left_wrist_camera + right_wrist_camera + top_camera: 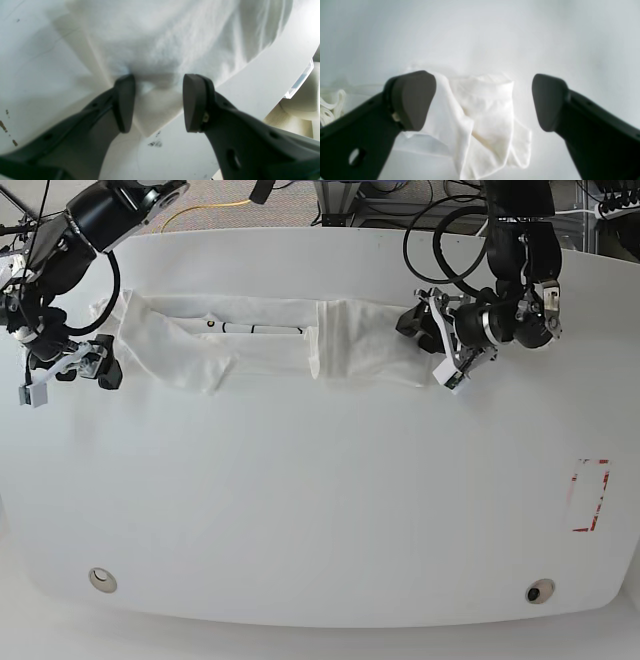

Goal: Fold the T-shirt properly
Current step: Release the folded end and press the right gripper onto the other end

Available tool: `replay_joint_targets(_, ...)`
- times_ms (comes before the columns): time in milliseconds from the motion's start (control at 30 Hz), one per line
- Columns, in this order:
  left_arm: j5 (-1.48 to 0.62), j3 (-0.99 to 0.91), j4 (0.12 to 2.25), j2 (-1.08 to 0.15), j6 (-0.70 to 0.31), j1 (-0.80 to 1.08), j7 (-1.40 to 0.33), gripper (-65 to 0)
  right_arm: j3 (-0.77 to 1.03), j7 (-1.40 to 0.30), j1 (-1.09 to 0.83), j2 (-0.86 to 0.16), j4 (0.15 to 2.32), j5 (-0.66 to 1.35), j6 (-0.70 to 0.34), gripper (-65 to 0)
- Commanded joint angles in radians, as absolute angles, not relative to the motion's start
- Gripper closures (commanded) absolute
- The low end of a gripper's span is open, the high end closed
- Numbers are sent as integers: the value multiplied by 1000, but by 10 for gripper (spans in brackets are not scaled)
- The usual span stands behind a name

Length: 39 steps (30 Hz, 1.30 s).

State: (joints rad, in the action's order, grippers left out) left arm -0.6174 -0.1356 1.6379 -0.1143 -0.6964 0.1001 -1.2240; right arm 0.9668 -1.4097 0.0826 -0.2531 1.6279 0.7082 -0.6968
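Gaping wide on the right gripper (482, 100), jaws far apart and clamped on nothing, with a crumpled white sleeve end of the T-shirt (270, 345) lying on the table just below and between the dark pads (412, 100). Standing part-way apart on the left gripper (157, 100), one pad against the cloth and the other clear of it, straddling a pointed corner of the shirt's edge without pinching it. Seen from the base view, sitting at opposite ends of the garment: right gripper at the view's left end, beside the bunched sleeve; left gripper at the view's right end, touching the hem side. Stretched between them as a long narrow band across the far part of the white table (320, 500), folded lengthwise, plain white side up, with a vertical crease near the middle and a thin dark line showing near the top edge. Farther out, near the table's right edge, a red-outlined rectangle (590, 495); along the near edge, two small round fittings (101, 580).
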Motion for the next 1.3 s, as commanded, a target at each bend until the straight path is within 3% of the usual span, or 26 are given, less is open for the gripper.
replay_joint_targets(0, -634, -137, 1649, -120, -698, 85, -1205, -286, 984, -1396, 90, -311, 1515, 786, -698, -642)
replay_joint_targets(200, -634, -137, 1647, -120, -698, 82, -1205, -286, 987, -1389, 67, -421, 1227, 947, -698, -650)
replay_joint_targets(433, -634, -137, 1649, -120, -698, 82, -1205, -286, 983, -1360, 31, -452, 1142, 981, -698, -650)
replay_joint_targets(633, -634, -137, 1652, -120, -698, 82, -1205, -286, 920, -1360, -13, -395, 1152, 984, -698, -650)
replay_joint_targets(1000, -634, -137, 1652, -122, -698, 82, -1205, -286, 854, -1359, -70, -234, 1372, 975, -698, -639)
replay_joint_targets(1067, -634, -137, 1652, -122, -698, 82, -1205, -286, 851, -1357, -70, -228, 1372, 970, -698, -571)
replay_joint_targets(1133, -634, -137, 1652, -122, -698, 82, -1205, -286, 851, -1356, -64, -226, 1372, 946, -698, -452)
replay_joint_targets(1267, -634, -137, 1652, -122, -698, 76, -1205, -286, 851, -1349, -35, -226, 1372, 874, -698, -84)
